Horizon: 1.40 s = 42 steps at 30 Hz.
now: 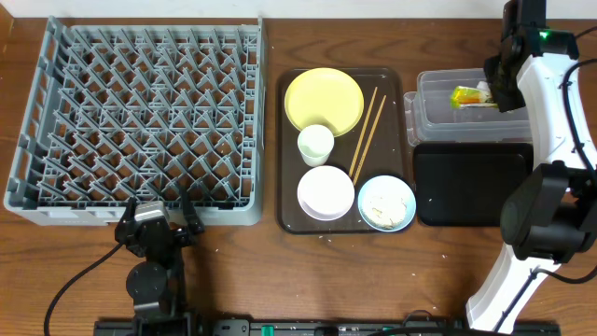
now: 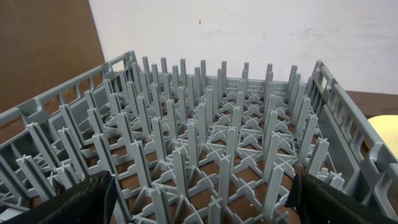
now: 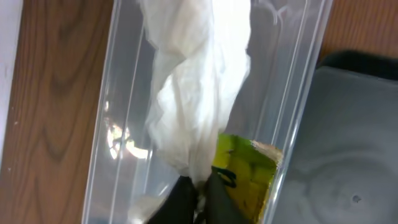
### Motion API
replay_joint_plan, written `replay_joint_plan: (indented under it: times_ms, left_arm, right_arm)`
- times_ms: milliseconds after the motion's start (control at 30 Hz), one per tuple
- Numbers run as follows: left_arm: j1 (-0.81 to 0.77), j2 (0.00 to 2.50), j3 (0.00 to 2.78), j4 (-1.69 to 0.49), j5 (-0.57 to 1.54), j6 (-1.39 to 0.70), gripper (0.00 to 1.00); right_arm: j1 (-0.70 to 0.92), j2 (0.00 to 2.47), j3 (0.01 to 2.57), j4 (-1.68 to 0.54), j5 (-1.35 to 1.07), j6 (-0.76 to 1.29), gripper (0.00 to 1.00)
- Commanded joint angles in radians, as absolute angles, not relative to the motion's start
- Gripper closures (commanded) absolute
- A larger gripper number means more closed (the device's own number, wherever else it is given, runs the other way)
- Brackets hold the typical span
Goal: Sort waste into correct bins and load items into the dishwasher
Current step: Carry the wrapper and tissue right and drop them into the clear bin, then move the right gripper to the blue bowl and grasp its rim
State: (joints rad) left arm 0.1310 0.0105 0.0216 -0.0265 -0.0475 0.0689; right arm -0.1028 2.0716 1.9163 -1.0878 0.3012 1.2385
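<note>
My right gripper (image 3: 198,198) is shut on the crumpled white napkin (image 3: 196,81) and holds it over the clear tub (image 1: 448,101), where the green-and-orange wrapper (image 3: 245,177) lies. The black tray (image 1: 473,183) sits just in front of the tub. The yellow plate (image 1: 324,100), white cup (image 1: 315,144), white bowl (image 1: 326,192), chopsticks (image 1: 367,133) and light blue bowl (image 1: 387,203) holding pale food scraps rest on the brown tray (image 1: 289,140). My left gripper (image 2: 199,205) is open and empty at the near edge of the grey dish rack (image 1: 140,121).
The right arm's white base (image 1: 522,271) stands at the front right beside the black tray. The left arm's base (image 1: 154,271) is in front of the rack. Cables run along the front table edge.
</note>
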Motion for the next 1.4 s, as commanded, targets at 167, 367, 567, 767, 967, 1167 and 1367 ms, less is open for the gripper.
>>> replay_joint_plan:
  times_ms: [167, 367, 567, 767, 967, 1167, 1367]
  left_arm:
    - [0.137, 0.004, 0.004, -0.069, -0.060, 0.078, 0.08]
    - [0.137, 0.004, 0.004, -0.069, -0.060, 0.078, 0.08]
    - [0.137, 0.004, 0.004, -0.069, -0.060, 0.078, 0.08]
    - [0.137, 0.004, 0.004, -0.069, -0.060, 0.078, 0.08]
    - [0.137, 0.004, 0.004, -0.069, -0.060, 0.078, 0.08]
    - [0.137, 0.004, 0.004, -0.069, -0.060, 0.078, 0.08]
    - [0.137, 0.004, 0.004, -0.069, -0.060, 0.078, 0.08]
  right_arm:
    - [-0.104, 2.075, 1.915, -1.089, 0.370, 1.182, 0.53]
    - [-0.104, 2.070, 1.916, -1.006, 0.301, 0.916, 0.51]
    - [-0.099, 2.018, 1.917, -0.912, -0.212, 0.431, 0.30]
    - [-0.006, 1.969, 1.917, -1.058, -0.304, 0.368, 0.24]
    - [0.152, 1.968, 1.917, -1.229, -0.265, 0.297, 0.27]
    - [0.309, 1.969, 1.914, -1.382, -0.138, 0.286, 0.34]
    - [0.397, 1.969, 1.863, -1.394, -0.057, 0.392, 0.44]
